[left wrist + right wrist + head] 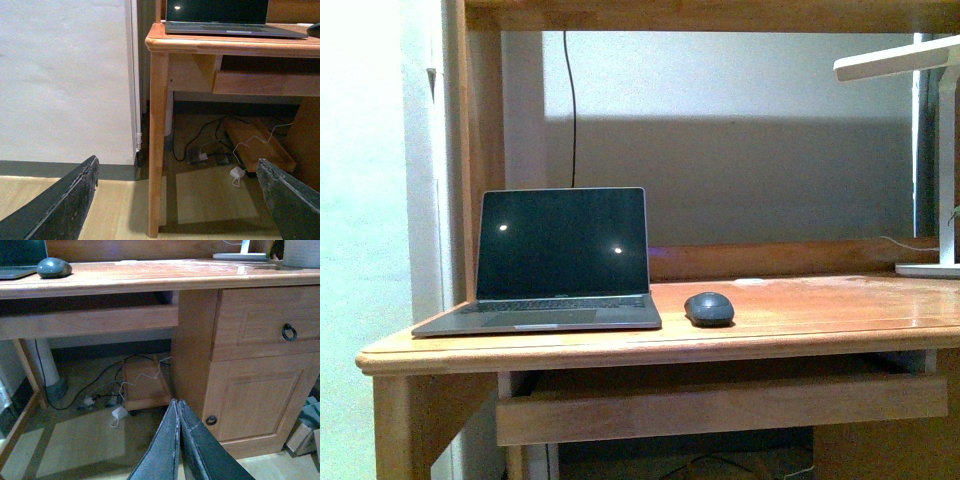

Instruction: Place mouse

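Jaws first: left gripper (177,200) spread wide and empty, right gripper (178,440) clenched on nothing, both low before the table (820,310). Mouse (709,308) sits on the table, just right of the laptop (560,260).

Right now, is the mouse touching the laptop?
Apart. The front view shows a strip of bare desk between the mouse and the laptop.
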You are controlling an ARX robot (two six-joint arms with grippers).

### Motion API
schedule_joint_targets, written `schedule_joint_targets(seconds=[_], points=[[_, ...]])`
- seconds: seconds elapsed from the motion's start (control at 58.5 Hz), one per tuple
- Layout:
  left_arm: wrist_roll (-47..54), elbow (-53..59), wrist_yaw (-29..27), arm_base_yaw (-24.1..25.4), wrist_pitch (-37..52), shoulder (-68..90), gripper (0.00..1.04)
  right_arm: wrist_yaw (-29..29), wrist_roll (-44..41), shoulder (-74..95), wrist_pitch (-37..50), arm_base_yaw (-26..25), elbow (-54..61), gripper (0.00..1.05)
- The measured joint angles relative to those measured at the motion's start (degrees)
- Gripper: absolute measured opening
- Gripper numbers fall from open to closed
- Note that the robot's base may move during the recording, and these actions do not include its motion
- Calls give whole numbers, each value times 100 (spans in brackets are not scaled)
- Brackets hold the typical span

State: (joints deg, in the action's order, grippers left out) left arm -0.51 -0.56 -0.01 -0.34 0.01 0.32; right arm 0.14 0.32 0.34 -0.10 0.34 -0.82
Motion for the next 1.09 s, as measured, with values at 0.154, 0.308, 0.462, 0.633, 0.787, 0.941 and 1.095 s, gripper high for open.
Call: schedule_joint_targets(seconds=[0.154, 0.308, 0.462, 0.633, 0.787, 0.941, 1.095], points=[[0, 0, 0, 0, 0, 0, 97, -2, -11, 0, 0, -2, 0, 8], [0, 0, 0, 0, 0, 0, 97, -2, -13, 0, 0, -9, 0, 35], [0, 0, 0, 0, 0, 0, 97, -2, -13, 0, 0, -11, 0, 61], [0, 0, 0, 0, 0, 0, 97, -2, -13, 0, 0, -11, 0, 93], [0, 0, 0, 0, 0, 0, 97, -2, -13, 0, 0, -11, 0, 97], [0, 0, 0, 0, 0, 0, 97, -2, -13, 0, 0, -11, 0, 97], [0, 0, 0, 0, 0, 0, 97, -2, -13, 0, 0, -11, 0, 97]])
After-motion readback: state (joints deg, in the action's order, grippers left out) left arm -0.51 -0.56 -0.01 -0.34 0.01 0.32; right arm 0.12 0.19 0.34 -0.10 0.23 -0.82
